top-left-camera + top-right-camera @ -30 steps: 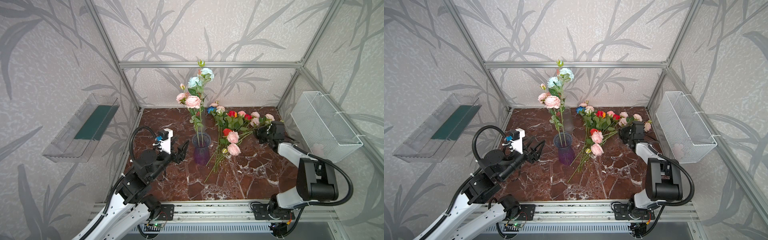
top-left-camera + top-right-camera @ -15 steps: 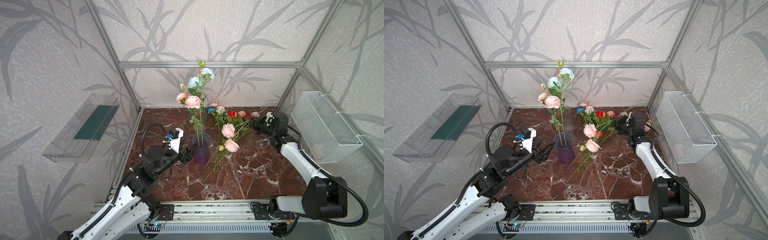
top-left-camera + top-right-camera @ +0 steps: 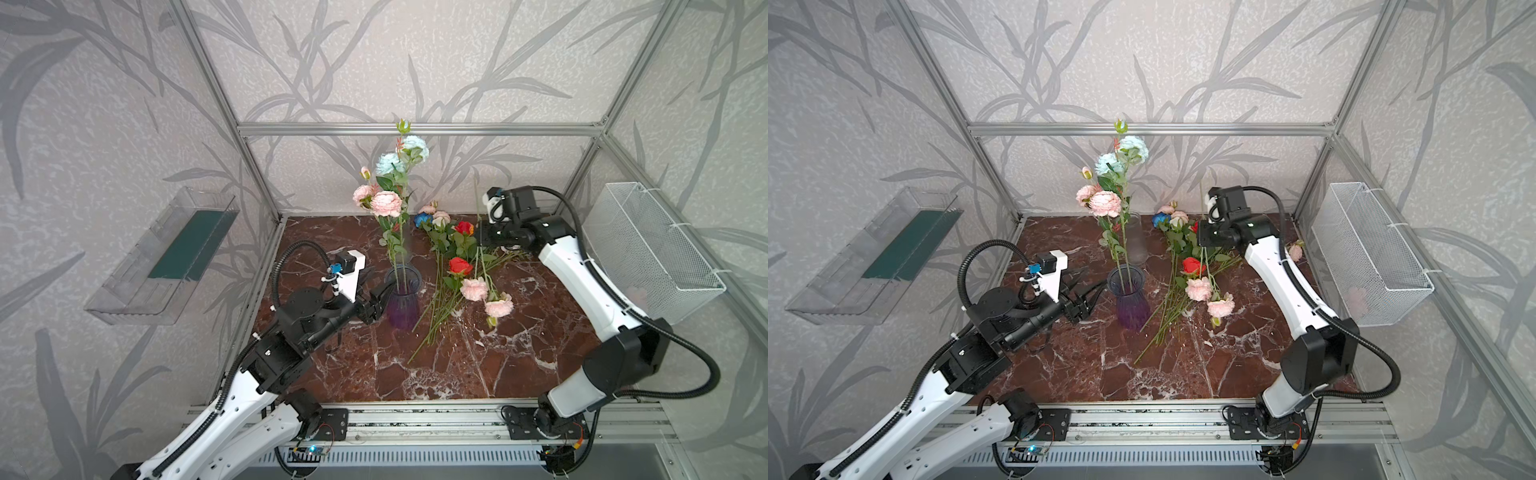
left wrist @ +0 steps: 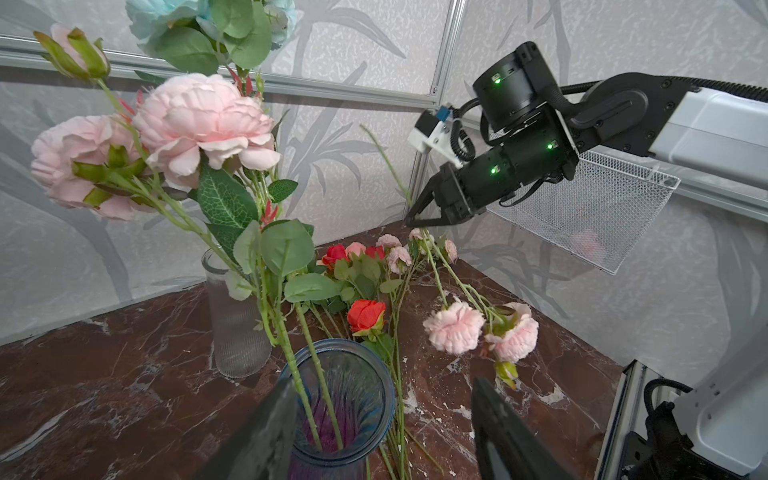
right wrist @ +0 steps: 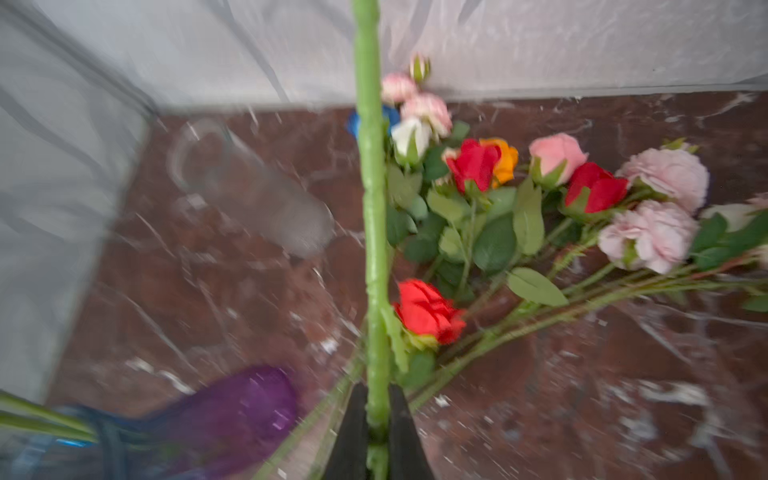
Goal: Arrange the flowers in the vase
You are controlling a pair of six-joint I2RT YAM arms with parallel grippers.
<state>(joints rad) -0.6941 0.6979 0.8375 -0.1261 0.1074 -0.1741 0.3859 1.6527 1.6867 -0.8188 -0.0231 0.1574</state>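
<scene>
Two claws: left claw [image 3: 1092, 296] agape beside purple vase [image 3: 402, 307], right claw [image 4: 411, 217] tight on one flower stem [image 5: 372, 208]

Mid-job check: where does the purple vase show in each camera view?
Both top views: purple vase near the centre, left of the strewn flowers.
Left wrist: nearest thing, in front of the red roses.
Right wrist: blurred purple shape beside the gripped green stem.
Shared landmark: clear ribbed vase, seen in both wrist views.
</scene>
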